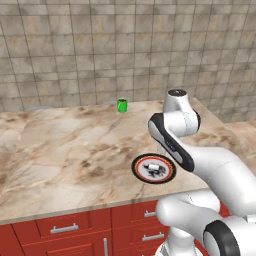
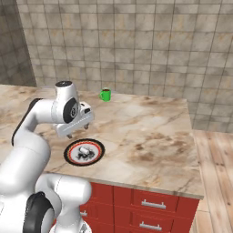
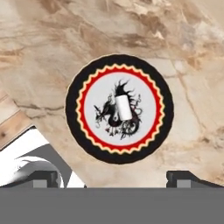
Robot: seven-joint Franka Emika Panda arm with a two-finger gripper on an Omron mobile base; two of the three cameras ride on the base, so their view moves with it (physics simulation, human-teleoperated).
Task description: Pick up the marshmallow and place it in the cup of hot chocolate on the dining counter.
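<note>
The marshmallow [image 3: 123, 107] is a small white stub lying at the middle of a round plate with a black-and-red rim [image 3: 74, 105]. That plate [image 1: 170, 175] rests near the front edge of the marbled dining counter [image 1: 60, 145], with the marshmallow [image 2: 84, 150] on it. My gripper [image 2: 75, 133] hovers just above the plate, open, its fingertips [image 3: 183, 177] spread wide with nothing between them. The green cup of hot chocolate [image 1: 122, 105] stands upright at the counter's far edge, well beyond the plate; the same cup [image 2: 105, 94] sits by the tiled wall.
A tiled wall [image 2: 150, 45] rises right behind the counter. Red cabinet drawers [image 1: 65, 227] run below the front edge. The counter [image 2: 150, 132] ends at the right, where wooden floor [image 2: 216, 173] shows. My own arm [image 1: 172, 142] hides no part of the plate in the left base view.
</note>
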